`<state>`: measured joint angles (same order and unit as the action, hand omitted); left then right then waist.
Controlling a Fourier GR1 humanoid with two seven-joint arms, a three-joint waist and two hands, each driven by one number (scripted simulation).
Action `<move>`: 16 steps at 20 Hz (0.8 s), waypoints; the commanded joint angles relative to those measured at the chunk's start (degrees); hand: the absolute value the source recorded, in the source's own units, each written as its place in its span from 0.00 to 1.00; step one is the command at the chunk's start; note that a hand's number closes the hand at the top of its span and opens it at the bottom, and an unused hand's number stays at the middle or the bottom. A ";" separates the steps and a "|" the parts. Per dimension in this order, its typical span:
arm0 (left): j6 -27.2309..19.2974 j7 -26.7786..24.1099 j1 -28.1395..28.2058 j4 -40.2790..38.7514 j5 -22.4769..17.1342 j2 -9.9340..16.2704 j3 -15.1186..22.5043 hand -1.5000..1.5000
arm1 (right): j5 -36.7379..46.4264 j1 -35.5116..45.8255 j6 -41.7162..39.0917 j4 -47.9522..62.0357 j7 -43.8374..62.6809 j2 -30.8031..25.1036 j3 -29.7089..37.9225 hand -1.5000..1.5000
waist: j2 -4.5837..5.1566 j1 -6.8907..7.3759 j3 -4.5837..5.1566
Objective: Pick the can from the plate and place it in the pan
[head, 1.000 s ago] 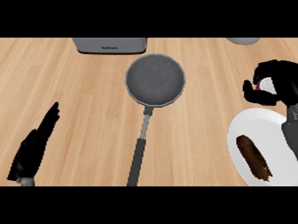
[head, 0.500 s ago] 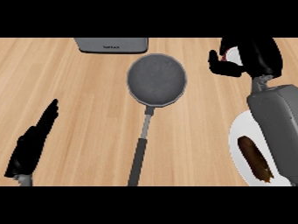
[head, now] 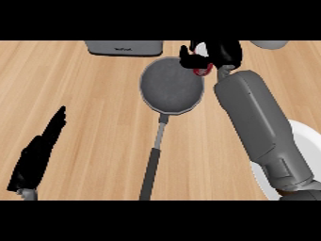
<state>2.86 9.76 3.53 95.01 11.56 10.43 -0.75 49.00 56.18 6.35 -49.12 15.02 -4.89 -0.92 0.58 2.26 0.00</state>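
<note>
We see the can [head: 202,70], red-and-white end showing, in right hand [head: 215,52], fingers curled round it, at the round grey pan's [head: 171,84] 2 o'clock rim. Grey forearm [head: 256,127] overlaps white plate [head: 314,155]. Left hand [head: 37,153] at 8 o'clock, fingers straight, together. Grey appliance [head: 124,47] at 11.

Light wooden counter [head: 86,94]; even light

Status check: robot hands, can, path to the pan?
Right robot hand curled round can, at pan far rim. Left robot hand open, resting lower left. Nothing in the way.

Matt dark-grey metal pan [head: 171,87] lies on a smooth, light wood-grain counter [head: 86,108].
</note>
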 commanded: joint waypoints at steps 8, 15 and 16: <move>-1.01 -2.75 -2.66 -3.75 2.61 -1.74 2.25 0.50 | 0.42 9.06 8.41 28.71 -4.25 4.82 -0.30 1.00 | 1.30 3.09 0.03; 0.08 -2.11 -4.82 -4.17 1.93 -1.55 2.30 0.50 | -13.01 9.40 1.26 34.36 -4.33 4.88 9.57 0.00 | 1.94 4.64 -0.08; 1.13 -0.53 -4.68 -2.52 0.57 -0.84 1.46 0.50 | -13.35 10.10 0.48 34.80 -4.86 4.88 11.35 0.00 | 1.94 4.24 -0.13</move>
<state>3.29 8.38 -0.34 92.04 12.79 9.33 0.97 40.50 65.73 8.70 -17.56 10.27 -0.13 5.91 2.22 6.24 -0.07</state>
